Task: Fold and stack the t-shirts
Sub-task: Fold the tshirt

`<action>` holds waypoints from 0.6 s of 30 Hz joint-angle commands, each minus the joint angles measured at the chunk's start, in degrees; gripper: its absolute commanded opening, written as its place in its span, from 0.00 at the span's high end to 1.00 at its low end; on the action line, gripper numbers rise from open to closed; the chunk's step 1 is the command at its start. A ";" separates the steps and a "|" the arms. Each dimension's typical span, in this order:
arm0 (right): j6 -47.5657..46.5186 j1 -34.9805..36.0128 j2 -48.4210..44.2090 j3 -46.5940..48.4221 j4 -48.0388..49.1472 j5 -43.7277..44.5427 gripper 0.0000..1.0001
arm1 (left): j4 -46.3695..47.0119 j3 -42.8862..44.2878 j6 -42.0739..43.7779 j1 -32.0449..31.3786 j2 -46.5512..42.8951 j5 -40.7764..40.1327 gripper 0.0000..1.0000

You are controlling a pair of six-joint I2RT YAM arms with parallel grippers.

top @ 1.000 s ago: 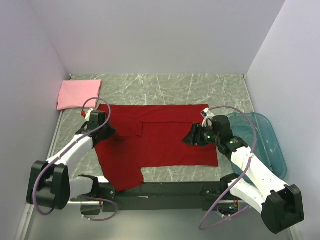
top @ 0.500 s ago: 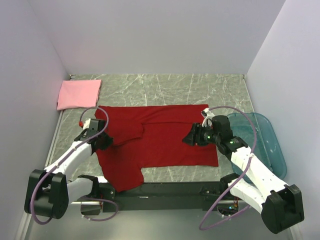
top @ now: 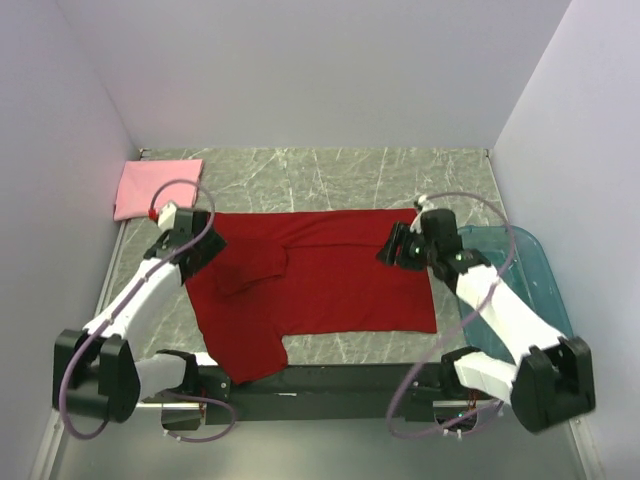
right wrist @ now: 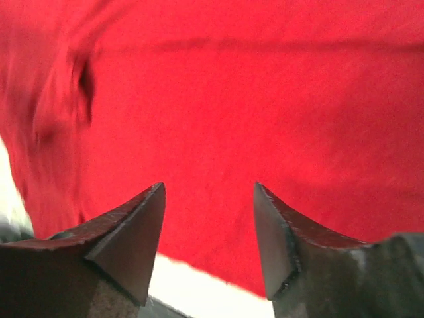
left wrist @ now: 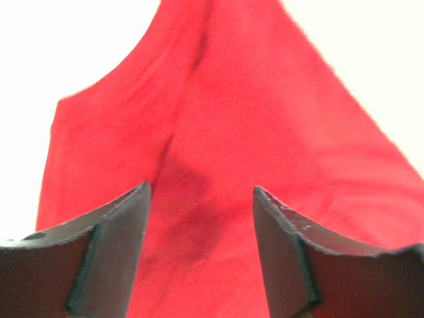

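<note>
The deep red t-shirt [top: 330, 280] lies spread across the middle of the table, its left sleeve folded inward and a lower left corner trailing toward the near edge. The light pink t-shirt [top: 158, 187] lies folded at the back left corner. My left gripper [top: 207, 254] hovers over the red t-shirt's upper left part, open, with only red cloth [left wrist: 218, 132] showing between its fingers [left wrist: 119, 225]. My right gripper [top: 390, 246] is over the shirt's upper right area, also open and empty. In the right wrist view the red t-shirt [right wrist: 252, 99] fills the frame, its edge just beneath the right gripper [right wrist: 209, 192].
A translucent teal-blue bin [top: 535, 285] sits on the right side of the table beside the right arm. White walls close in the left, back and right sides. The black base rail [top: 330, 380] runs along the near edge, partly covered by the shirt's corner.
My left gripper shut, then opened again and moved back toward the shirt's upper left. My right gripper shifted away from me toward the shirt's far right corner, staying open.
</note>
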 commanded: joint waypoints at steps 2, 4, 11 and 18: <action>3.30 -6.61 9.92 7.64 2.07 2.95 0.39 | 5.83 7.76 5.28 0.88 7.69 -1.80 0.34; 4.27 -7.84 15.87 11.41 3.30 2.86 0.41 | 7.16 11.18 5.90 1.84 13.66 -0.31 0.37; 7.17 -11.19 33.30 22.83 5.95 1.71 0.44 | 9.98 22.08 8.01 5.18 30.47 1.98 0.46; 9.63 -12.59 45.09 29.79 3.23 5.22 0.44 | 9.02 29.38 8.98 9.40 40.58 2.34 0.50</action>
